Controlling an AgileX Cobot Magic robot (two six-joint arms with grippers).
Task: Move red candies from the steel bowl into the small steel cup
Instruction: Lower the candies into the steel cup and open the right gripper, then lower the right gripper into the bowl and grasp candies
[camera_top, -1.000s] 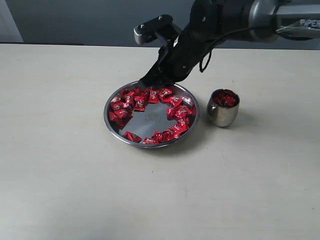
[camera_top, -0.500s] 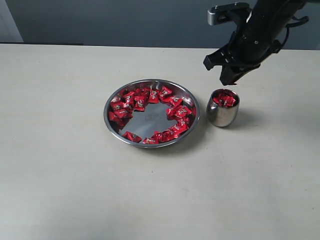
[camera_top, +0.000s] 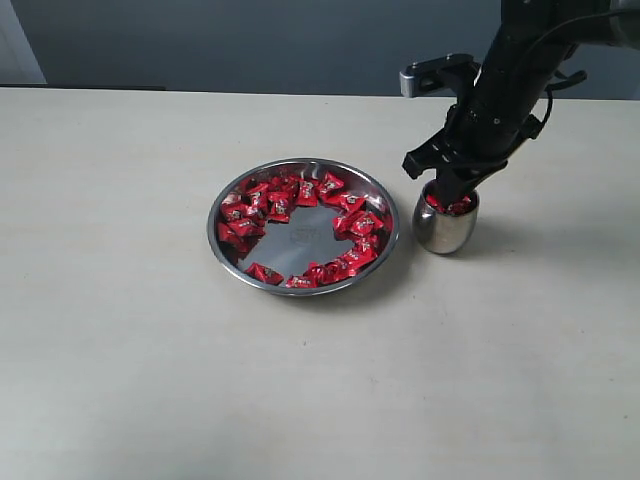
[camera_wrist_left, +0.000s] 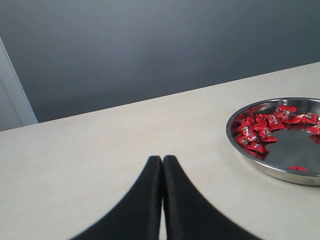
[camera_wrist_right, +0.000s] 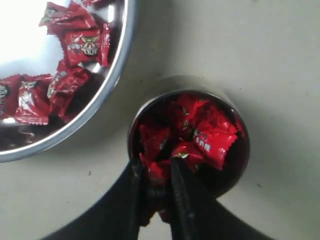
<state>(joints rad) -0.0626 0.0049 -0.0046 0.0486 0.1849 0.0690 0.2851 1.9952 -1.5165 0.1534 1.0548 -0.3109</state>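
Observation:
The steel bowl (camera_top: 303, 252) sits mid-table with many red candies (camera_top: 262, 200) ringed round its bare centre; its rim (camera_wrist_right: 107, 85) and candies (camera_wrist_right: 82, 45) also show in the right wrist view. To its right stands the small steel cup (camera_top: 445, 229), holding several red candies (camera_wrist_right: 210, 135). My right gripper (camera_top: 450, 192) hangs at the cup's mouth, shut on a red candy (camera_wrist_right: 157, 172) pinched between its black fingers (camera_wrist_right: 182, 200) over the cup's rim (camera_wrist_right: 134, 131). My left gripper (camera_wrist_left: 162, 159) is shut and empty above bare table, the bowl (camera_wrist_left: 260, 162) off to one side.
The pale tabletop (camera_top: 150, 350) spreads round bowl and cup. A dark grey wall (camera_top: 200, 40) runs behind the table's far edge. The right arm (camera_top: 520, 70) reaches down from the upper right.
My right gripper left the bowl's far rim with a candy, swung right above the cup, then dropped down to the cup's mouth. Bowl and cup stayed in place.

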